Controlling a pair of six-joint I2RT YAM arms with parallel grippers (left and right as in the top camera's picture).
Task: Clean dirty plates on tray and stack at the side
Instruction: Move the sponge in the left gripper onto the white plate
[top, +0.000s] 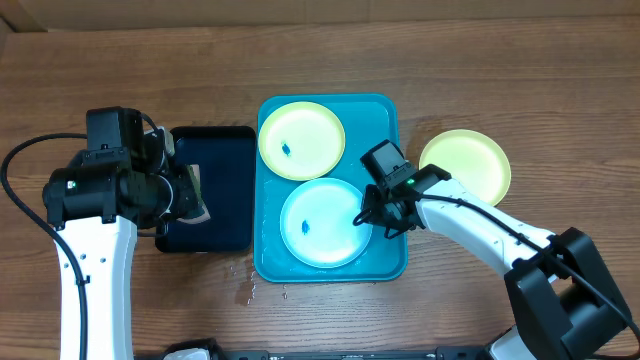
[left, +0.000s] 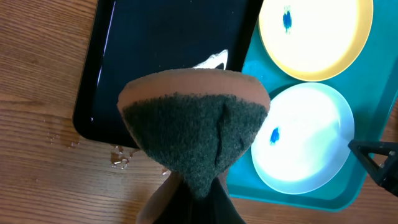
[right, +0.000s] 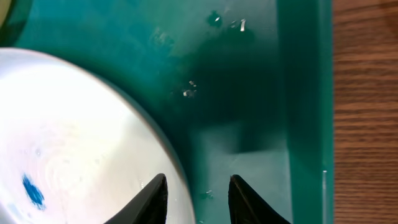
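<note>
Plates: three in view. The light blue plate lies flat in the half of the turquoise tray nearer the robot. One yellow-green plate lies flat in the tray's far half, its rim just beside the blue plate's. Each of these two carries a small blue smudge near its centre. The second yellow-green plate rests on the desk, just right of the tray.

The right gripper is low at the tray's right side. Its fingers are apart and straddle the blue plate's right rim, one over the plate and one over the tray floor; contact cannot be determined.

A black tray adjoins the turquoise tray's left side. Above it, the left gripper has its fingers clamped on a tan sponge with a dark green scouring face. Water droplets lie on the desk off the turquoise tray's near left corner.
</note>
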